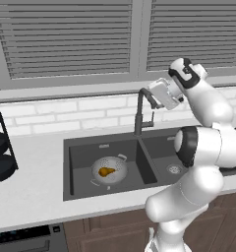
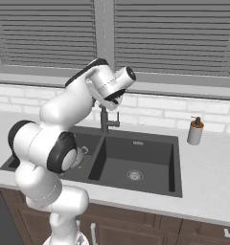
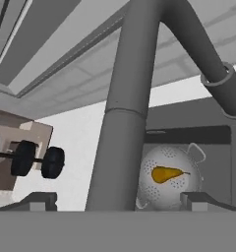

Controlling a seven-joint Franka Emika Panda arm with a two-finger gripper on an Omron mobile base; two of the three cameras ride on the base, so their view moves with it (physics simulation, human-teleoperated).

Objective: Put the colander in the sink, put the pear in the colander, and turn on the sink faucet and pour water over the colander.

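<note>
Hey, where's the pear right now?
The pear lies inside the colander, which sits in the left basin of the sink in the left base view, below and left of the faucet.

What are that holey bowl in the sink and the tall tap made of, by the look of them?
The colander looks like thin pale metal with a matte grey-white finish: rows of small punched holes and two loop handles suggest it, though enamel or plastic is possible. The faucet seems dark grey metal, smooth and dull, a slim tube with a bent spout. The sink matches it, perhaps composite.
</note>
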